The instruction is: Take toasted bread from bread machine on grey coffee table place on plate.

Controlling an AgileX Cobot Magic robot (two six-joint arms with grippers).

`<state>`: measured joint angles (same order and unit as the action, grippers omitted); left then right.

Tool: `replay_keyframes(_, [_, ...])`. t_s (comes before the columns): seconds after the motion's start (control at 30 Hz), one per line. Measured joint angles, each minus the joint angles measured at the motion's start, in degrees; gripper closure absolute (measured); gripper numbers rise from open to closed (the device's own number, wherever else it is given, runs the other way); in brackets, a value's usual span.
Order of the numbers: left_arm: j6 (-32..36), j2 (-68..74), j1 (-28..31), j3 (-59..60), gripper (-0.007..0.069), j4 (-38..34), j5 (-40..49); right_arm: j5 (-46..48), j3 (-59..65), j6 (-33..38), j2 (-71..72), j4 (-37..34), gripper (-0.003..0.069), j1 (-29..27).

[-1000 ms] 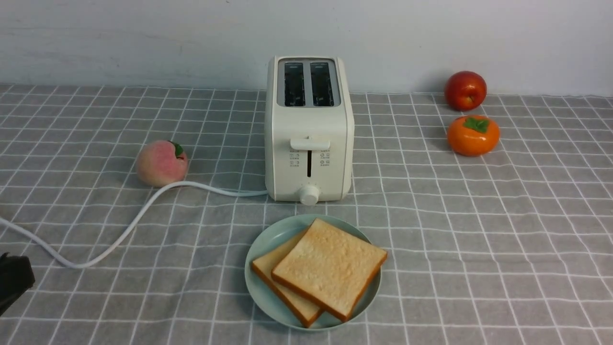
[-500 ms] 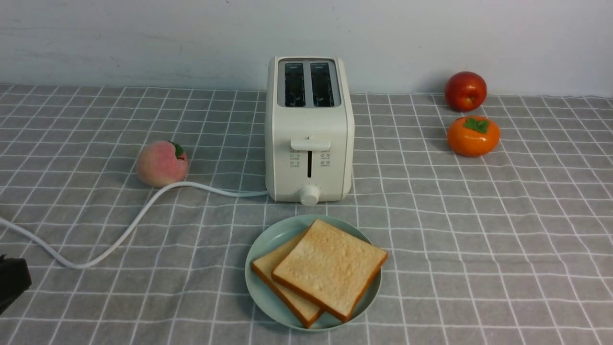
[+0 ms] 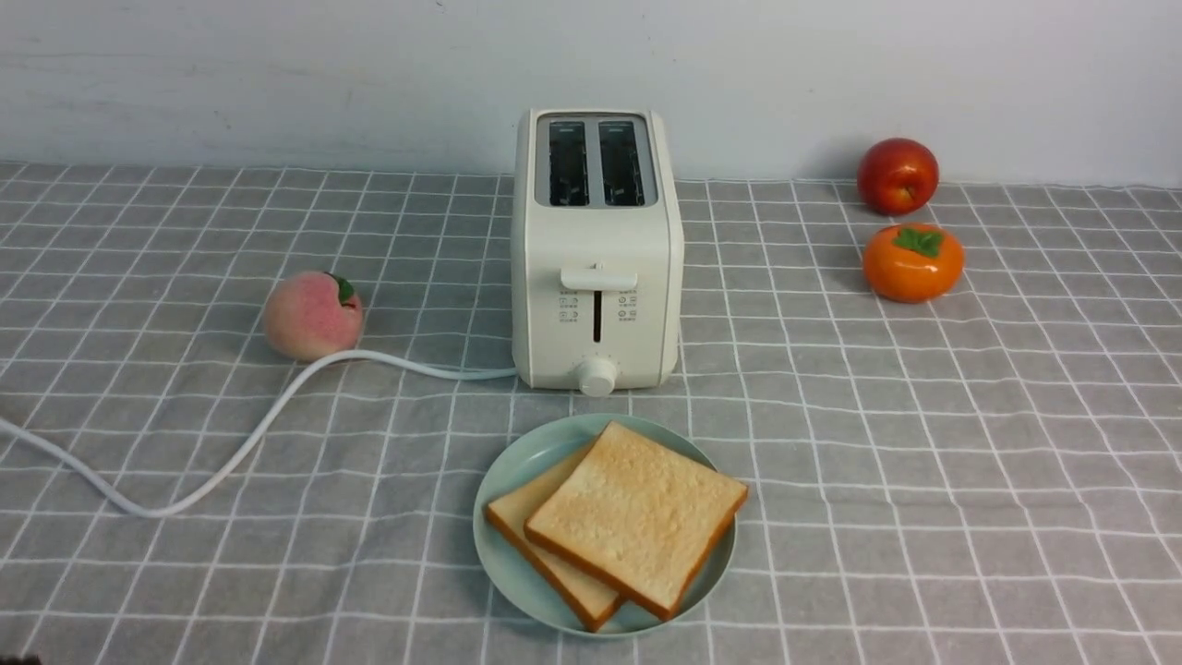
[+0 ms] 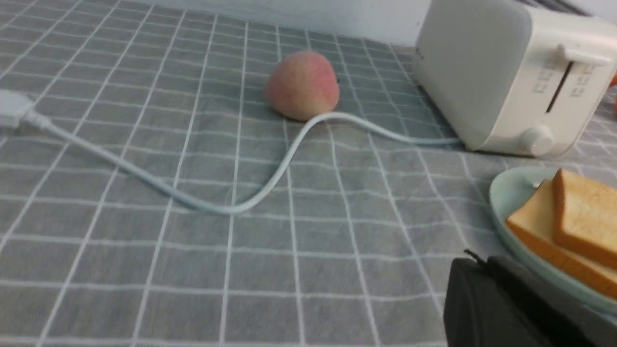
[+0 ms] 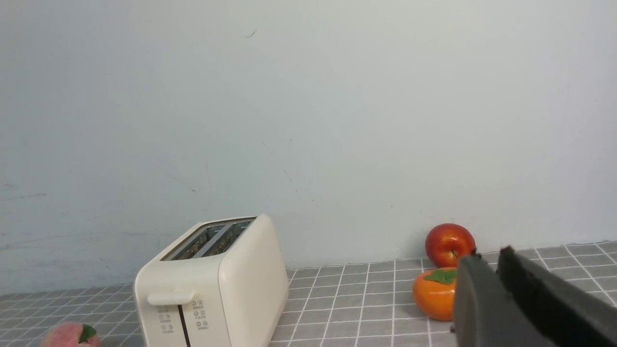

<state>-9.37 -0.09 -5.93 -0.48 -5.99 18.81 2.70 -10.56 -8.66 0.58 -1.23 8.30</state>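
You see both slices of toasted bread (image 3: 635, 517) lying overlapped on the plate (image 3: 513, 471), one corner of the upper slice reaching past the plate's right rim. The plate sits on the worktop (image 3: 923, 480) just in front of the bread machine (image 3: 597, 249), whose two slots are empty. The power cord (image 3: 231, 453) curves leftward from the bread machine past the peach (image 3: 311, 315). The apple (image 3: 897, 175) and persimmon (image 3: 912, 261) stand close together at the far right. Open cloth lies to the right of the plate. The left hand (image 4: 511, 308) is above the table at the near left, well away from the plate, the right hand (image 5: 525, 303) raised; both hold their fingers together on nothing
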Motion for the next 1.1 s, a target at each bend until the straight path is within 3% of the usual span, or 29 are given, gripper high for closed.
replay_keyframes(0.17, [0.0,-0.48,0.09,2.2,0.0614,0.41,3.72,-0.13,0.0,0.05,0.05,0.0,0.0591,0.0])
replay_keyframes(0.87, [0.0,-0.48,0.09,2.24,0.06,0.48,3.78,-0.16,0.0,0.05,0.05,0.5,0.0561,0.0])
replay_keyframes(1.1, [0.0,-0.48,0.09,2.24,0.0593,0.48,3.78,9.53,7.19,0.02,0.11,4.03,0.0552,-3.76])
